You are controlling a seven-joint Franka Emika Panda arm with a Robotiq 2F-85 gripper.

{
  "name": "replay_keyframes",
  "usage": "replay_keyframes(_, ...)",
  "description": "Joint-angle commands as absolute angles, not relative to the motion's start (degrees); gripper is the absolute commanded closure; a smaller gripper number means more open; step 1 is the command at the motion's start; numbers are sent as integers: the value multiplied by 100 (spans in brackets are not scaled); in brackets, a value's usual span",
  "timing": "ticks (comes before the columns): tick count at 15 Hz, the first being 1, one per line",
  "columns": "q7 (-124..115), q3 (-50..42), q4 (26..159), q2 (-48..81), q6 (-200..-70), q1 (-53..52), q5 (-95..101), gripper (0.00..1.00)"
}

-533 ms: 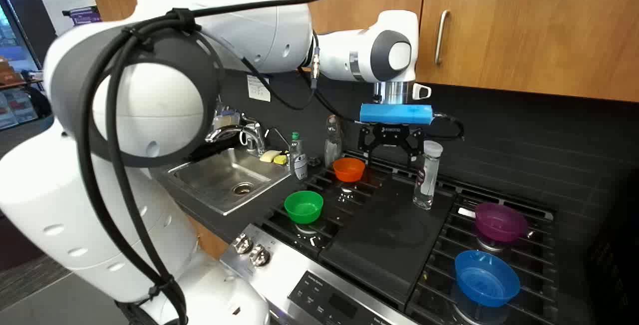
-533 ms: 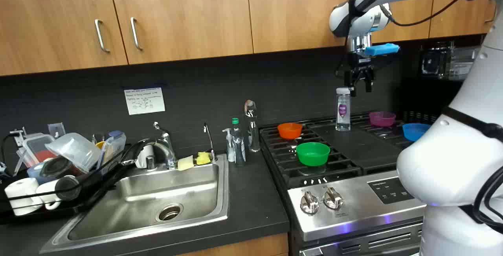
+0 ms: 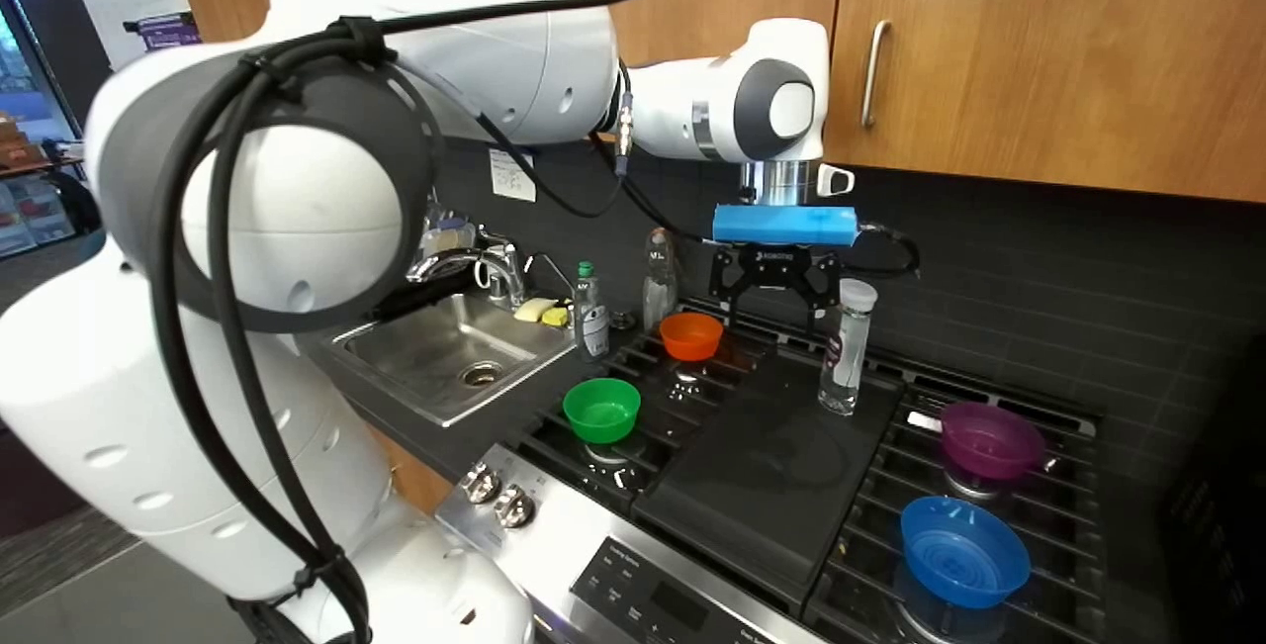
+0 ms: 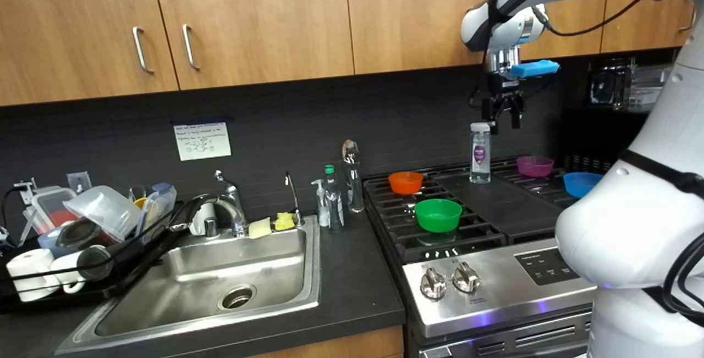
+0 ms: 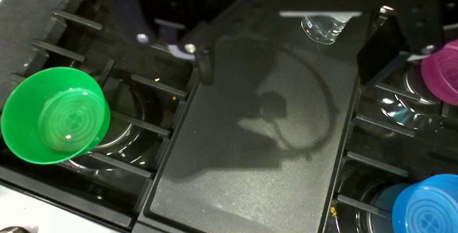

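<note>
My gripper [image 3: 772, 318] is open and empty above the stove's dark griddle plate [image 3: 762, 486]. Its fingers stand wide apart in the wrist view [image 5: 286, 70]. The nearest thing is a clear bottle [image 3: 844, 357] with a white cap and purple label, upright at the back of the griddle plate. In the wrist view only the bottle's lower part [image 5: 323, 29] shows. A green bowl [image 5: 53, 118] and an orange bowl [image 3: 691, 336] sit on the burner grates beside the sink. A purple bowl [image 3: 991, 441] and a blue bowl [image 3: 964, 555] sit on the opposite grates.
A steel sink [image 4: 313, 270] with a faucet [image 4: 234, 209] adjoins the stove. A green-capped bottle [image 4: 333, 204] and a tall bottle [image 4: 353, 176] stand between sink and stove. A dish rack [image 4: 126, 270] is heaped with containers. Wooden cabinets [image 4: 253, 17] hang above.
</note>
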State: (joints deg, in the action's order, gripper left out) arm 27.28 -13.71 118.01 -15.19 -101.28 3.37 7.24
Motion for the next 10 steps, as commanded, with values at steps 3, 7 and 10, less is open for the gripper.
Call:
replay_keyframes(3, 2748, -1288, 11792, -1509, -10121, 431, 700, 0)
replay_keyframes(7, 2727, -1275, 11901, -1589, -10207, 443, 761, 0)
replay_keyframes(10, 2680, -1264, 12291, -1864, -10382, 466, 761, 0)
